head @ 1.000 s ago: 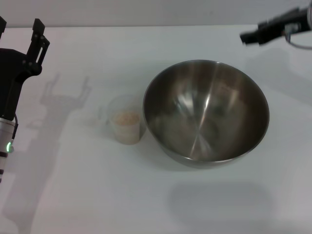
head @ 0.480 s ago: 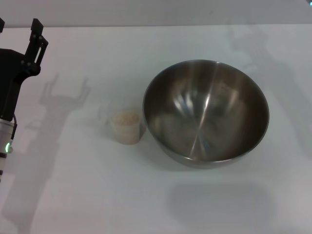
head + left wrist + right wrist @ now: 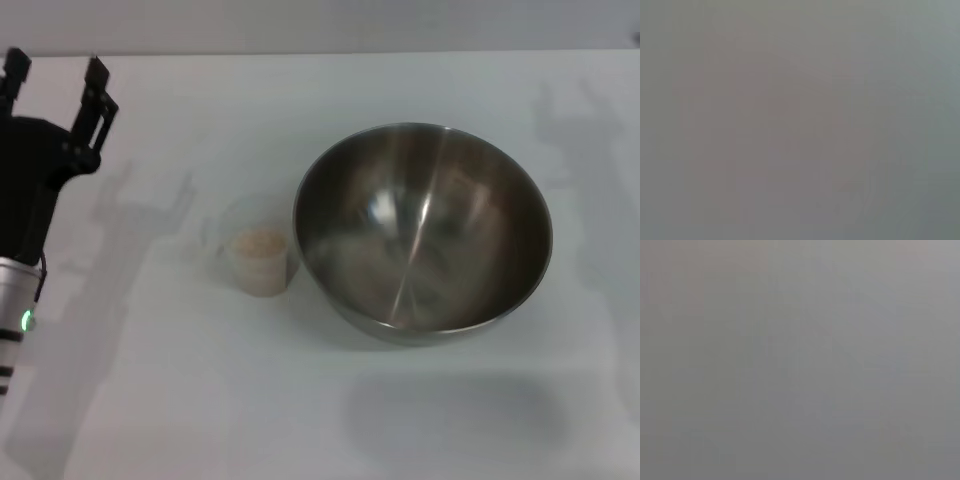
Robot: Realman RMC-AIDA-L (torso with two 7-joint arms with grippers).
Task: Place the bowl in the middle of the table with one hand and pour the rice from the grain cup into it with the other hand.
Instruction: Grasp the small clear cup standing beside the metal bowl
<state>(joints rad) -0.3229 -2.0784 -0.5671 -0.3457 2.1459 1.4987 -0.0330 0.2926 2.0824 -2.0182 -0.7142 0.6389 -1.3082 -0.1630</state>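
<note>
Bowl (image 3: 422, 232) sits mid-bench (image 3: 200, 400), grain cup (image 3: 259, 258) with rice (image 3: 259, 242) just beside its left rim, untouched. My left fingers (image 3: 55, 75) are spread open, empty, well left of the bowl; right ones out of view. Pour step's up: I'd need to reach in and grip the cup.

The white counter (image 3: 200, 400) carried a large steel bowl (image 3: 422, 230) right of centre and, just beside it on its left, a small clear grain cup (image 3: 259, 258) holding rice (image 3: 259, 241).
</note>
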